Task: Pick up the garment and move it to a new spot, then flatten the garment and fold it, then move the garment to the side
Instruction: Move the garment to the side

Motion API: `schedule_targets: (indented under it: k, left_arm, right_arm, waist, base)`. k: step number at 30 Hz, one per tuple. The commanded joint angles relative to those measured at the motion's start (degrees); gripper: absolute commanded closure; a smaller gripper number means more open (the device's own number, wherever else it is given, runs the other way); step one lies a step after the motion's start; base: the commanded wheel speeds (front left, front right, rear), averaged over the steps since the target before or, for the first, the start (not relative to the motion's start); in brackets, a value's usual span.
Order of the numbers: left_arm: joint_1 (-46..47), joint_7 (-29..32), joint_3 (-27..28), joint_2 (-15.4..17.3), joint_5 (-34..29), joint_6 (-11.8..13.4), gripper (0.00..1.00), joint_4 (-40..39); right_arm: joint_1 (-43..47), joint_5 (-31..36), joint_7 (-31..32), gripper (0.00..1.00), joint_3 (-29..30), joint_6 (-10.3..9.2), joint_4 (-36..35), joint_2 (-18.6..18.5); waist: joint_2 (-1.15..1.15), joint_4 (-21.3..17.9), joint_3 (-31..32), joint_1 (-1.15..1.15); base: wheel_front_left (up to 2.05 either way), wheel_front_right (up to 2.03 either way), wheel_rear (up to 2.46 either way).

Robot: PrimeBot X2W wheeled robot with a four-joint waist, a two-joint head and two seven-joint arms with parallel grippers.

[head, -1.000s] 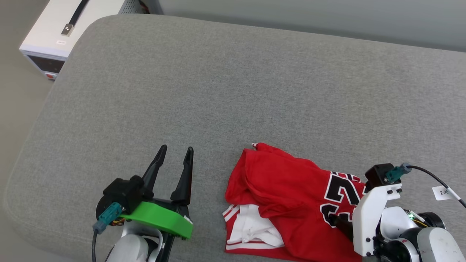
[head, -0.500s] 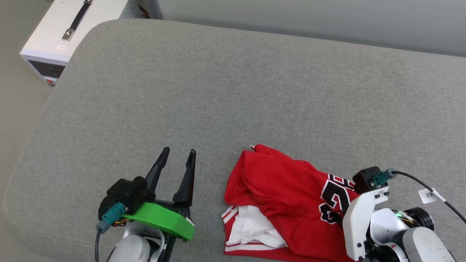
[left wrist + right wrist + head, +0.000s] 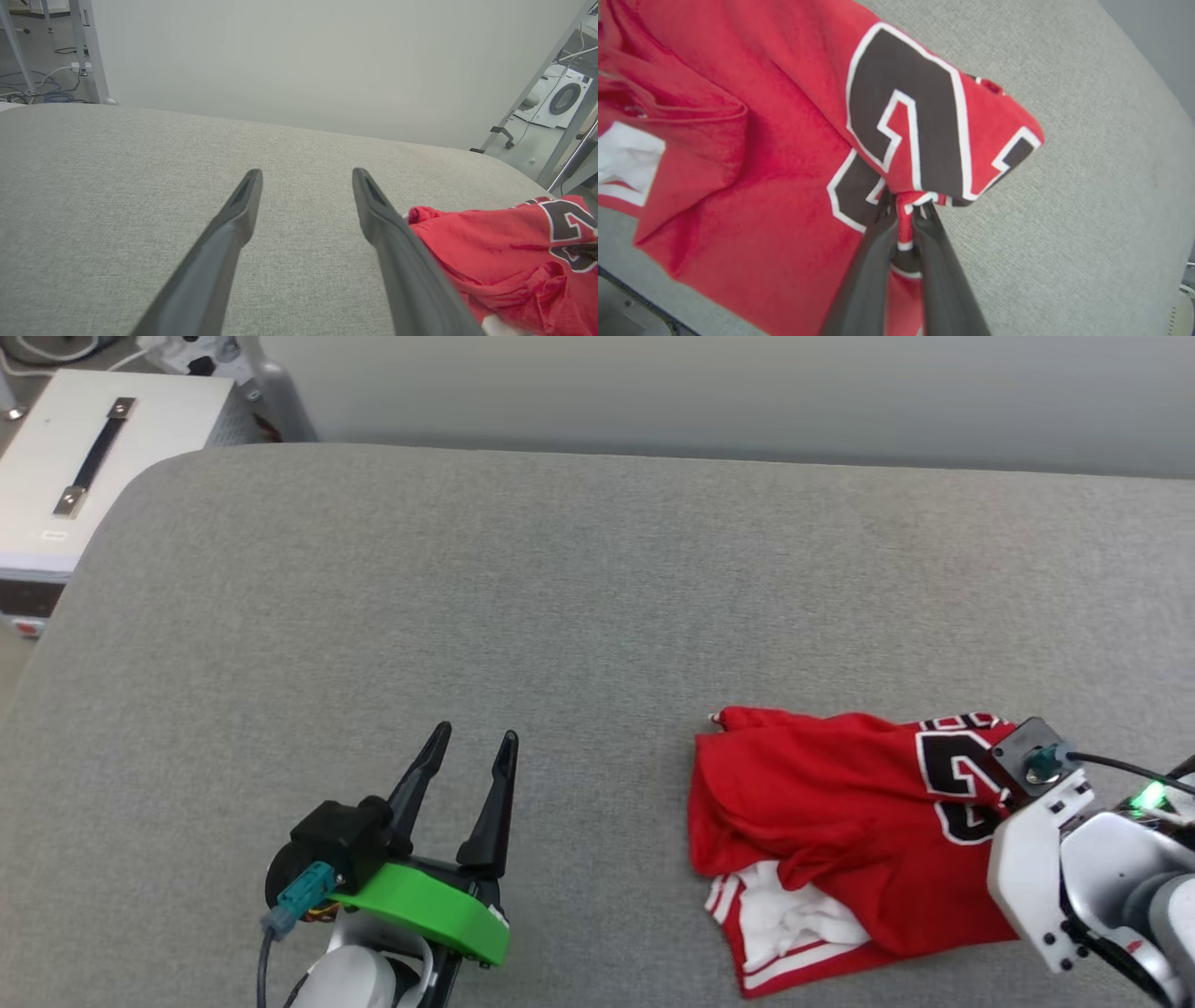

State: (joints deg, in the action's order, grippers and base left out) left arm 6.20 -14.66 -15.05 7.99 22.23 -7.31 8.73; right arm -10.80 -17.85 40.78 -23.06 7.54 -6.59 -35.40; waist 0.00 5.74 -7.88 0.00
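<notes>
Right wrist view, right hand [image 3: 904,201] pinching garment [image 3: 784,84], left hand [image 3: 474,739] spread.

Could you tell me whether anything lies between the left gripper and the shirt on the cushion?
Nothing visible does: only bare grey cushion separates the open left gripper from the shirt, which the right gripper pinches.

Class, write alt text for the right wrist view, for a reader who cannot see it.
The right gripper is shut on a bunched fold of the red soft-fabric T-shirt, beside its black, white-edged number. The shirt lies crumpled on a grey fabric cushion, with a white sleeve at the view's left edge.
</notes>
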Motion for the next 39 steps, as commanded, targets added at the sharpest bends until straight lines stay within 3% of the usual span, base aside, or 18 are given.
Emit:
schedule_targets:
  k: [1, 12, 18, 28, 39]
  left_arm:
    - [0.0, -0.3, -0.7, 0.1, 0.2, -0.2, 0.0, 0.0]
    - [4.1, -0.3, -7.4, -0.3, -0.4, -0.2, 0.0, -0.2]
    - [10.7, -0.3, -11.7, 0.6, -1.5, -0.2, 0.0, -1.5]
    - [23.0, -0.3, -16.0, 3.0, -3.4, -0.2, 0.0, -4.0]
    - [27.4, 0.5, -16.4, 5.8, -4.7, 0.2, 0.0, -9.6]
  right_arm:
    - [-0.9, 0.2, -0.8, 1.0, -0.2, -0.05, -0.6, -2.1]
    - [-2.6, -3.1, -4.6, 1.0, -1.9, -0.05, -1.9, -16.3]
    - [-5.3, -3.4, -9.3, 1.0, 0.4, -0.05, 0.1, -21.7]
    - [-11.9, 0.9, -19.5, 1.0, 8.9, -0.05, 14.0, -21.9]
    - [-18.5, 7.7, -28.6, 1.0, 17.0, -0.05, 29.3, -20.7]
  waist:
    - [0.0, -3.8, 0.2, 0.0]
    - [0.0, -12.3, -4.4, 0.0]
    - [0.0, -15.9, -12.6, 0.0]
    - [0.0, -17.8, -24.8, 0.0]
    - [0.0, -16.9, -30.5, 0.0]
  base:
    - [0.0, 0.0, 0.0]
    - [0.0, 0.0, 0.0]
    - [0.0, 0.0, 0.0]
    - [0.0, 0.0, 0.0]
    - [0.0, 0.0, 0.0]
